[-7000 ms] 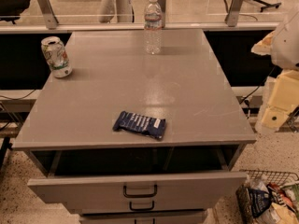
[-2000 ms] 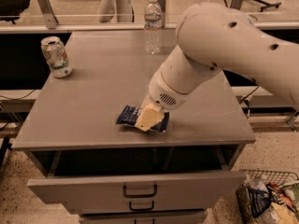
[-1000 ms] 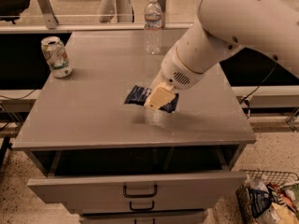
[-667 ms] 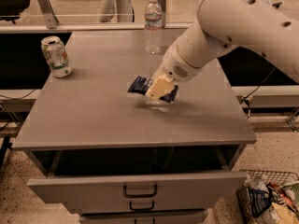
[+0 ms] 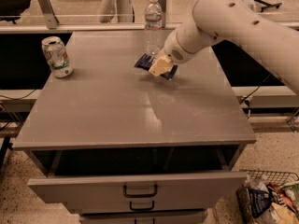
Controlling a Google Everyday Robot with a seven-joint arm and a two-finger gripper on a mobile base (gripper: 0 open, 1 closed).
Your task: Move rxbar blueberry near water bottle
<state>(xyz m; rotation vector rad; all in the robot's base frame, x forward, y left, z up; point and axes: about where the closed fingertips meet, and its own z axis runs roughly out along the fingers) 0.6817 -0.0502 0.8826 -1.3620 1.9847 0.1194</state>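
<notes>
The rxbar blueberry (image 5: 145,60), a flat navy wrapper, is held in my gripper (image 5: 160,66) just above the grey tabletop, partly hidden behind the cream fingers. The gripper is shut on the bar. The water bottle (image 5: 153,26), clear with a white cap, stands upright at the back of the table, just behind and slightly left of the bar. My white arm (image 5: 224,17) reaches in from the upper right.
A white and green soda can (image 5: 56,56) stands at the table's left side. The grey table (image 5: 135,111) has an open drawer (image 5: 140,188) in front. A wire basket with bags (image 5: 266,199) sits on the floor at the lower right.
My gripper has carried the bar from the table's front middle toward the back, to a spot close in front of the water bottle.
</notes>
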